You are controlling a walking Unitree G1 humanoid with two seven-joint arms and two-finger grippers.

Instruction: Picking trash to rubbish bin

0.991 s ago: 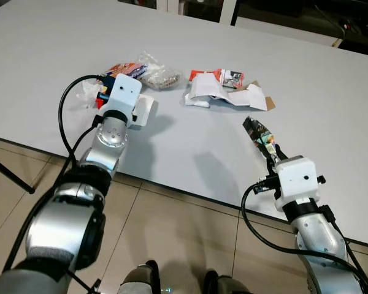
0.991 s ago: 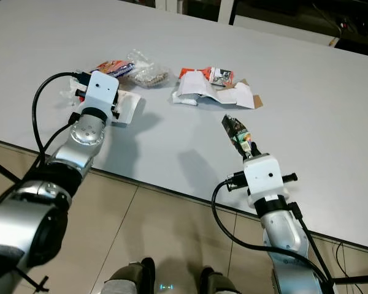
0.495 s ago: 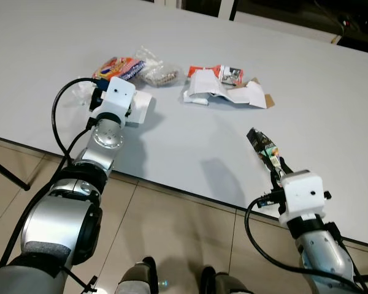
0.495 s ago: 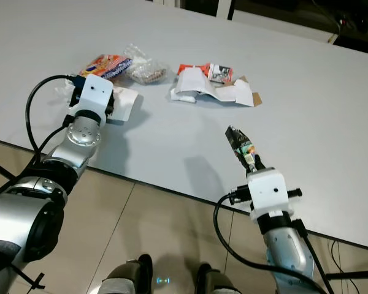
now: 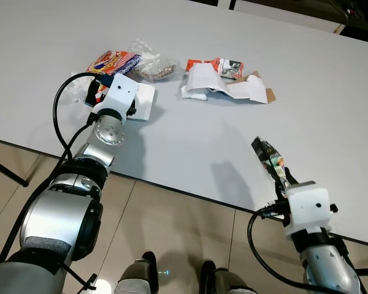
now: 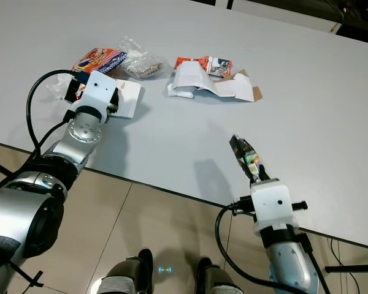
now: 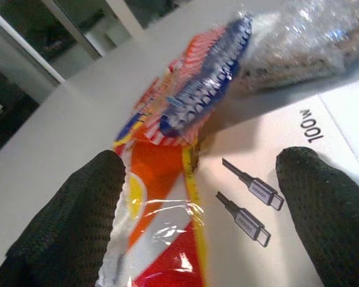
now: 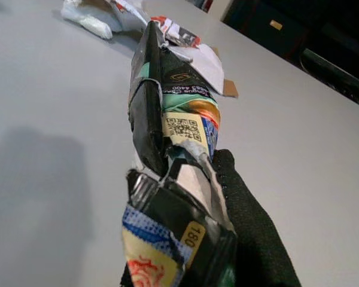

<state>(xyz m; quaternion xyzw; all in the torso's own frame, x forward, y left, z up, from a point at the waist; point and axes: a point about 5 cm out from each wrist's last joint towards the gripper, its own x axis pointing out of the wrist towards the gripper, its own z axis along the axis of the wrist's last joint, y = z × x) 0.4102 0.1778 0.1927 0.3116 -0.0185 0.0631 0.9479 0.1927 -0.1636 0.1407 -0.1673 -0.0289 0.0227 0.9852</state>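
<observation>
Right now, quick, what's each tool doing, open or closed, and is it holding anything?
Left tool: open, fingers either side of the snack bag, on the white box.
Right tool: closed on a dark wrapper.

Stereo head pair looking down on table (image 5: 331,92), wrist cameras close along each claw's fingers

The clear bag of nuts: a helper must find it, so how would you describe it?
On the grey table, look at the trash by the left hand. The clear bag of nuts lies beside the orange-and-blue striped wrapper; it alone is see-through, showing brown contents.
</observation>
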